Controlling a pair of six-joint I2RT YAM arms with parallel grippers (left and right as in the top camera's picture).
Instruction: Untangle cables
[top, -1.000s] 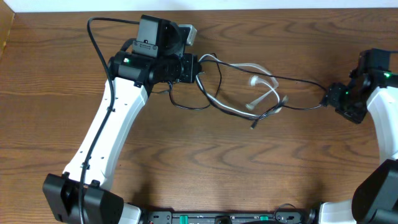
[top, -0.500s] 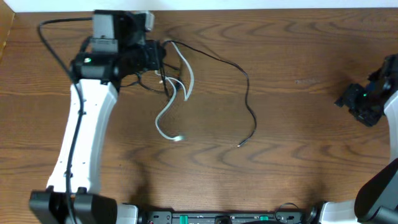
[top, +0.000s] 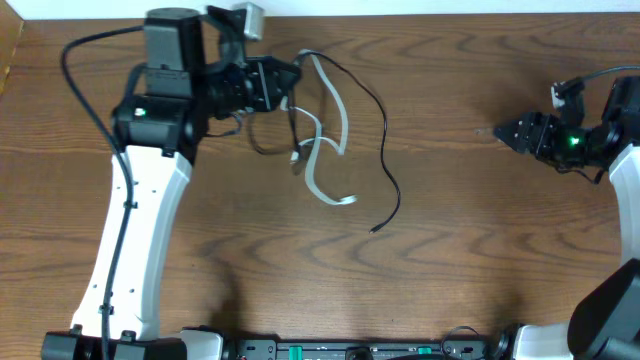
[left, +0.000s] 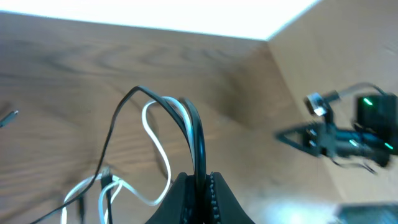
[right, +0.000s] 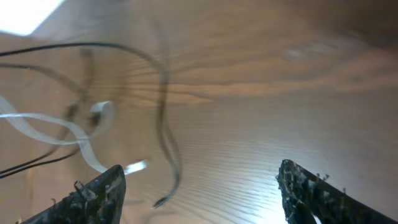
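My left gripper (top: 288, 84) is at the back left of the table, shut on the cables. In the left wrist view its fingertips (left: 199, 188) pinch the black cable (left: 198, 140), and the white cable (left: 155, 134) runs down beside it into the jaws. From that grip the black cable (top: 385, 135) arcs right and down to a free plug end lying on the wood. The white cable (top: 322, 150) hangs in loops beneath the gripper, its end in the air. My right gripper (top: 502, 131) is far right, open and holding nothing. In its wrist view, the right gripper (right: 202, 196) faces the black cable (right: 163, 124) and the white cable (right: 59, 134).
The wooden table (top: 450, 260) ends at a white strip along the back edge (top: 450, 8). The left arm's white link (top: 135, 240) slants across the left side. A dark base bar (top: 350, 350) lies along the front edge.
The black cable, stretched between both grippers a second ago, is free of the right gripper and lies slack. The left gripper has swung left and partly back with the cables. The right gripper has turned toward them.
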